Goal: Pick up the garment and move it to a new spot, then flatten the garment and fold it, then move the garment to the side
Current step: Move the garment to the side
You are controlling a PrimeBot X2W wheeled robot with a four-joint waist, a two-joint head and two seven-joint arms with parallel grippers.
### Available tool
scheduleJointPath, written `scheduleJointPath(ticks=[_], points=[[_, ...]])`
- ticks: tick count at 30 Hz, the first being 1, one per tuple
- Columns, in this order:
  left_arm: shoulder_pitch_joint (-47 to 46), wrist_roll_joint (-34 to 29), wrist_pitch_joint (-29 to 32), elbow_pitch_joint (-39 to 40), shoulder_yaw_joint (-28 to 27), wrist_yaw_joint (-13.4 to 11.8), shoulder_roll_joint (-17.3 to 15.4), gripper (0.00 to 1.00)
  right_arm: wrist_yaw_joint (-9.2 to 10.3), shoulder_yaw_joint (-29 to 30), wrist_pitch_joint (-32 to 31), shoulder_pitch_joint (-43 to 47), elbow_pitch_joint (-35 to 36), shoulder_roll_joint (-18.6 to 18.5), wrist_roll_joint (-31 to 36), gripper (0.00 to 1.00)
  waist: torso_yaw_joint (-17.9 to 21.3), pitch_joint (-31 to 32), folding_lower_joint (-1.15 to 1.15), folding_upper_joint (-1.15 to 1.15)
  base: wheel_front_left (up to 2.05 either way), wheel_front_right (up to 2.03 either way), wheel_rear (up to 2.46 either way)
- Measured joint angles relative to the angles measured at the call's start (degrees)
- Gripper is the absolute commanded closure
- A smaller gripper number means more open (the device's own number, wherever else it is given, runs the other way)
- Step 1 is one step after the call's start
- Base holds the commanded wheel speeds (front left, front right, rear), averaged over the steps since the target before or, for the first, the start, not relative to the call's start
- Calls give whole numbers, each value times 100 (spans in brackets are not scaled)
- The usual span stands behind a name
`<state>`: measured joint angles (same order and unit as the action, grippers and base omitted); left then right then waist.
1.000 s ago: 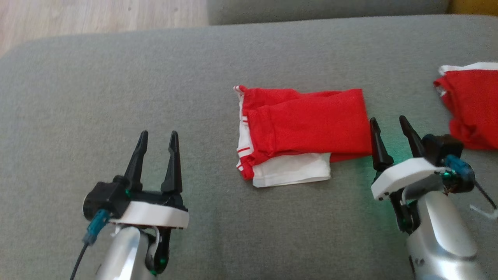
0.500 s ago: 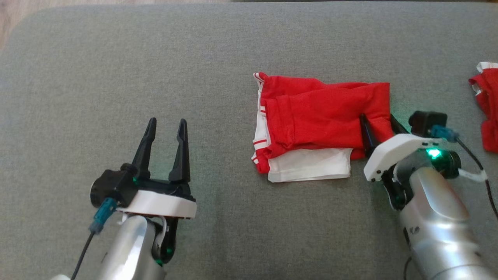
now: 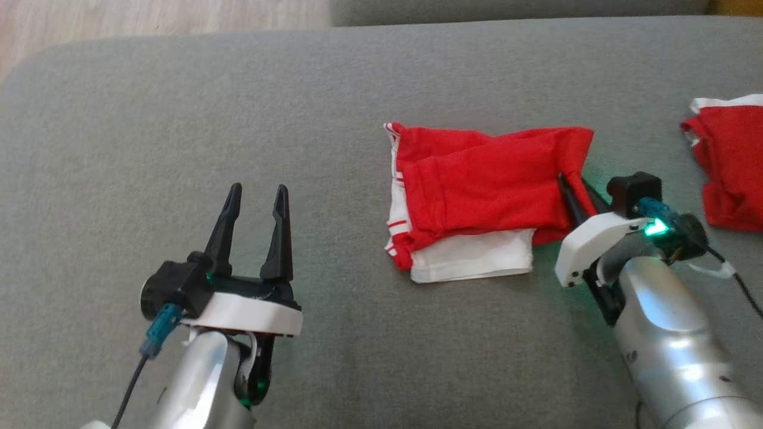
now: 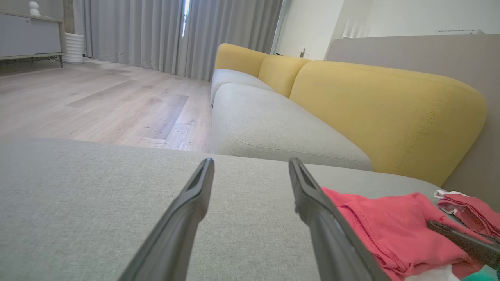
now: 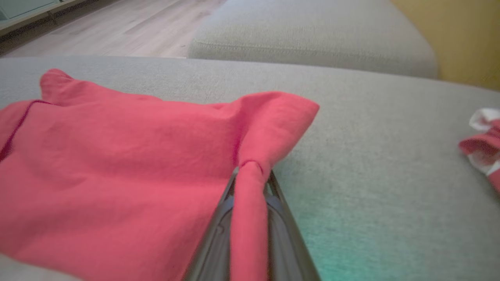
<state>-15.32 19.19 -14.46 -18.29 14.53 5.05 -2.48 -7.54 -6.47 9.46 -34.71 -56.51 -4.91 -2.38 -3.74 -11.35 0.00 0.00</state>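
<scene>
In the head view, the garment [image 3: 477,190] lies on the grey cushion [image 3: 298,89] as a compact red packet with a white layer showing under its near edge. The right gripper [image 3: 573,182] is at the garment's right edge. Its jaws are closed to a narrow gap, with a red fold rising between them. The left gripper [image 3: 258,186] hovers with wide, empty jaws, and the garment is well apart on their right side. A second red garment [image 3: 730,167] lies further out, beyond the right gripper.

In the left wrist view, only grey cushion lies between the wide jaws. The garment [image 4: 383,222] is outside the right finger, and the dark finger of the other arm [image 4: 461,242] reaches onto it.

In the right wrist view, a ridge of red cloth [image 5: 250,183] runs straight between the jaws and is pinched there. The rest of the garment spreads to their left, and the second red garment [image 5: 484,152] is far to their right.

I judge that the flattening and folding look finished, because the packet is neat and layered. What remains seems to be the last part: to carry the garment to the side, probably toward the other red piece, without the fold opening.
</scene>
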Motion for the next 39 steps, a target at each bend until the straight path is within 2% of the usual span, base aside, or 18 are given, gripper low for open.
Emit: scheduleJointPath(ticks=[6,11,18,23,29,34,39], points=[[7,75,0,38,127,-44,0,0,0,-209,221,0,358,-305,237,100,284,236,0,0,0,0,0],[38,100,0,99,226,-100,0,0,0,-449,151,2,805,-600,145,100,523,358,0,0,0,0,0],[42,87,0,180,213,-101,0,0,0,-760,-263,-9,1374,-1447,-163,100,767,256,0,0,0,0,0],[-18,-16,0,183,207,-93,0,0,0,-844,-487,-228,1504,-2116,-357,100,830,-19,0,0,0,0,0],[-308,-79,0,179,203,-40,2,0,0,-490,-658,-595,1365,-2854,-419,100,820,-415,0,0,0,0,0],[-430,-140,0,170,200,8,4,0,0,-101,-753,-730,1012,-3025,-378,100,781,-721,1,0,0,0,0],[-582,-160,0,145,203,52,7,0,0,468,-780,-849,608,-3030,4,100,728,-930,1,0,0,0,0]])
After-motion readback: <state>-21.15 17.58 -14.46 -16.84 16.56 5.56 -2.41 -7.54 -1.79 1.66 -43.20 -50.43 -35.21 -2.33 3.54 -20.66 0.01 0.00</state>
